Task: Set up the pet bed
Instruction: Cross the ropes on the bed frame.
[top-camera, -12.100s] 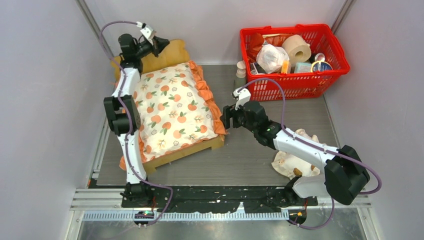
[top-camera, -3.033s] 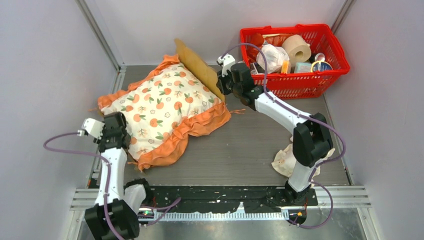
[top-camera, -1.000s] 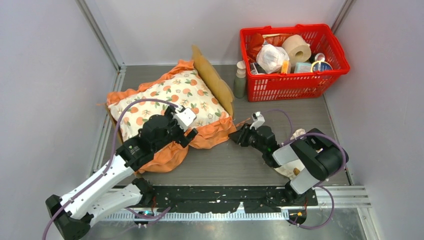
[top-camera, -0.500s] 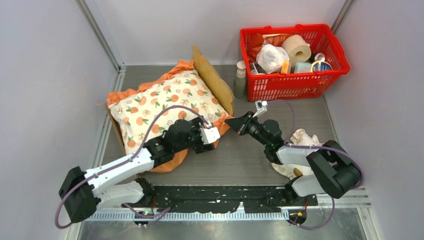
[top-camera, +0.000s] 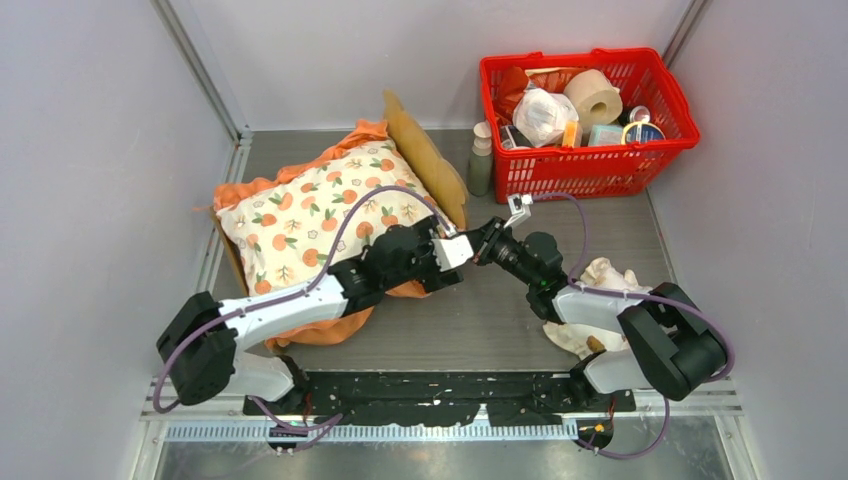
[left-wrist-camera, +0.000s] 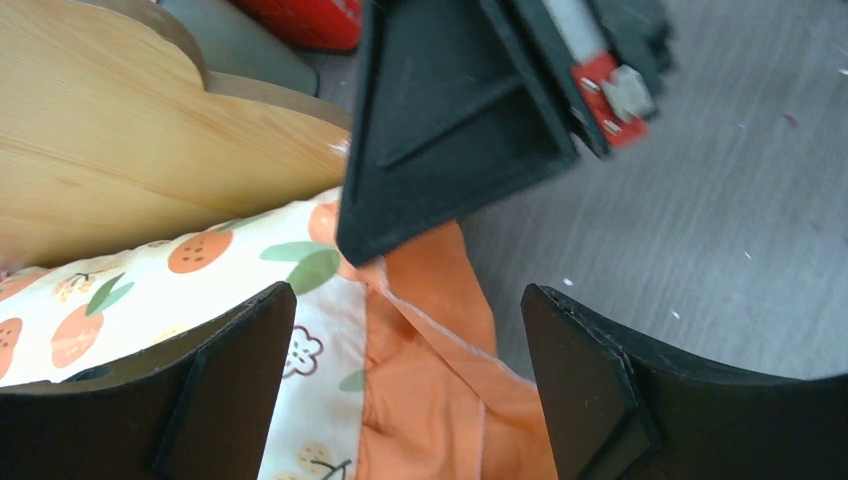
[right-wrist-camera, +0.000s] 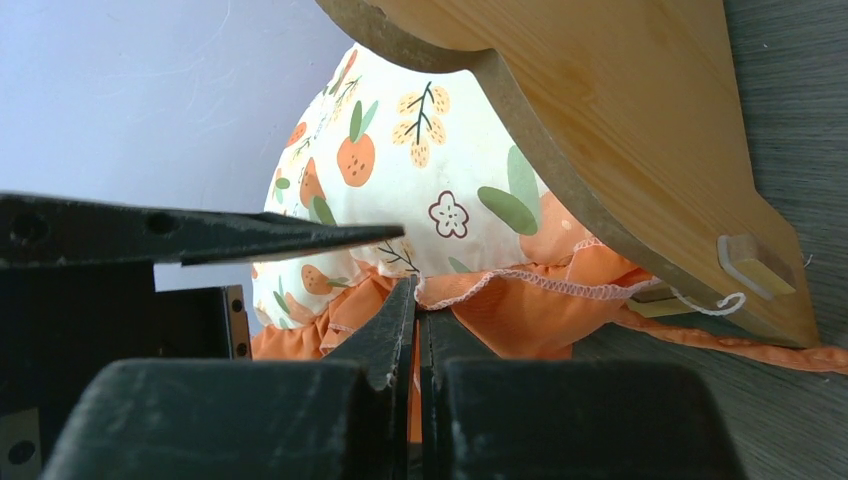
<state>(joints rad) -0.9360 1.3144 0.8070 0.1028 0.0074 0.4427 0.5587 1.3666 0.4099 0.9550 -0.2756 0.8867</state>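
The pet bed (top-camera: 425, 160) lies at the back left, its wavy light-wood headboard (left-wrist-camera: 120, 150) (right-wrist-camera: 640, 130) standing on the right end. The cream orange-print cushion (top-camera: 320, 215) covers its base. My right gripper (top-camera: 482, 246) (right-wrist-camera: 418, 290) is at the cushion's near right corner, shut on the orange ruffle (right-wrist-camera: 530, 305), with orange cloth pinched between its fingers. My left gripper (top-camera: 445, 268) (left-wrist-camera: 407, 300) is open right beside it. Its fingers straddle the same ruffle (left-wrist-camera: 430, 340) without touching it, and the right gripper's black finger (left-wrist-camera: 450, 130) is just ahead.
A red basket (top-camera: 585, 170) full of household items stands at the back right, with a small grey bottle (top-camera: 480, 160) to its left. A crumpled cream pillow (top-camera: 590, 330) lies by the right arm's base. Grey walls close in on both sides.
My left arm has swung right along the cushion's front to its near right corner. My right gripper closed on the ruffle. The bed has been turned.
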